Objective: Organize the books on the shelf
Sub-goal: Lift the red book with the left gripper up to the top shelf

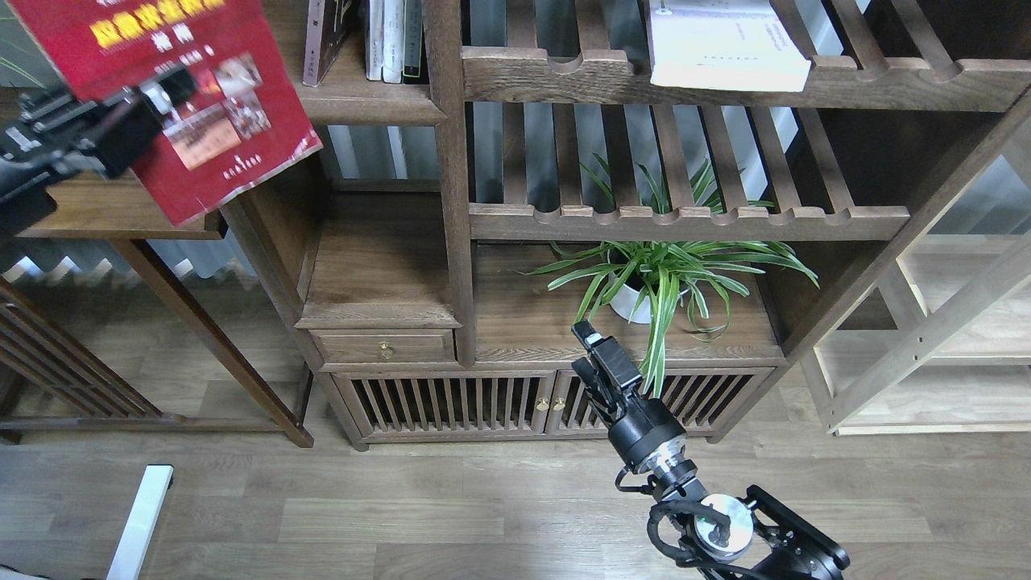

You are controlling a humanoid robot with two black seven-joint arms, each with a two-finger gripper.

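Red book [201, 97] hangs tilted in the left fingers [157, 101], clamped near its edge, above the walnut shelf [362, 101] where other books [391, 40] stand. It could pivot or slip out. Right fingers [592, 346] idle; gap unclear.

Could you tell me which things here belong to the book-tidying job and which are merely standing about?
Job: red book in left claw; white book; upright books; walnut shelf.
Bystanders: potted plant; slatted racks; drawer; pale frame.

Shelf [366, 101] half-filled by upright books [392, 36]
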